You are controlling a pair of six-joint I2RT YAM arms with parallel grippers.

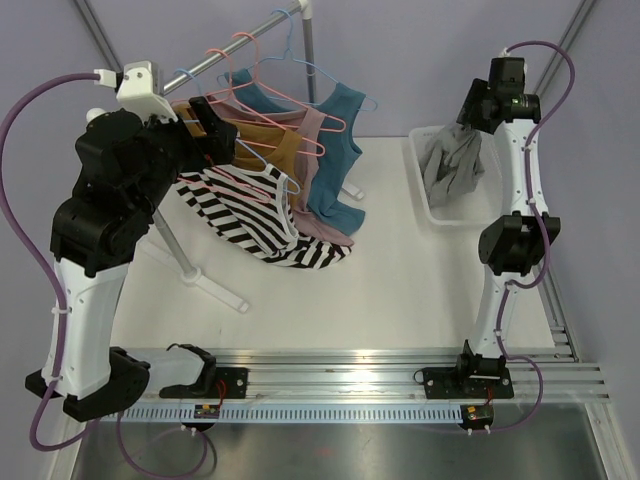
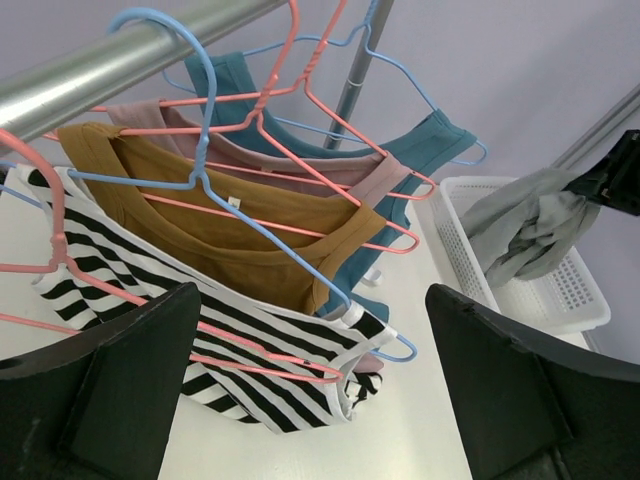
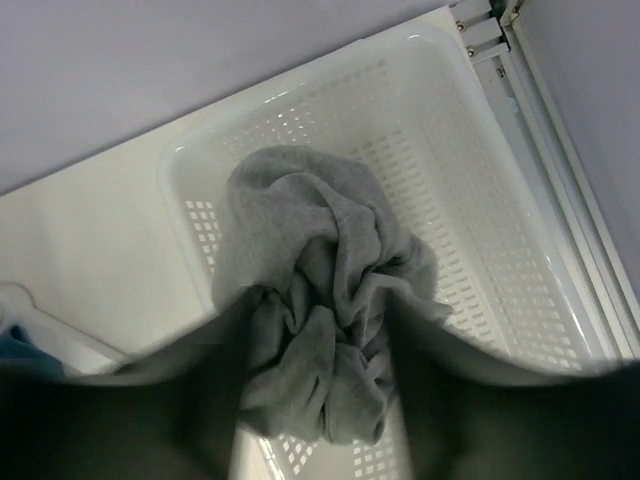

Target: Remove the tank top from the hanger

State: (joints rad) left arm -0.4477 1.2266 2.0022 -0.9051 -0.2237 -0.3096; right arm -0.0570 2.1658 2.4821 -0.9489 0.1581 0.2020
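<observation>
Several tank tops hang on wire hangers from a metal rail (image 1: 235,45): a black-and-white striped one (image 1: 255,215), a brown one (image 1: 265,140), a pink one (image 1: 320,135) and a teal one (image 1: 335,150). My left gripper (image 1: 215,125) is open and empty, close in front of the striped top (image 2: 230,330) and an empty pink hanger (image 2: 250,355). My right gripper (image 1: 470,118) is letting go of a bunched grey tank top (image 1: 450,165), which hangs down into the white basket (image 1: 425,205). In the right wrist view the grey top (image 3: 320,260) fills the space between the fingers.
The rail (image 2: 90,70) rests on a stand with an upright post (image 1: 310,50) and a slanted leg (image 1: 195,270) across the table's left half. The basket (image 3: 480,180) sits at the back right by the table's edge rail (image 3: 560,170). An empty pink hanger (image 2: 400,350) overlaps the striped top.
</observation>
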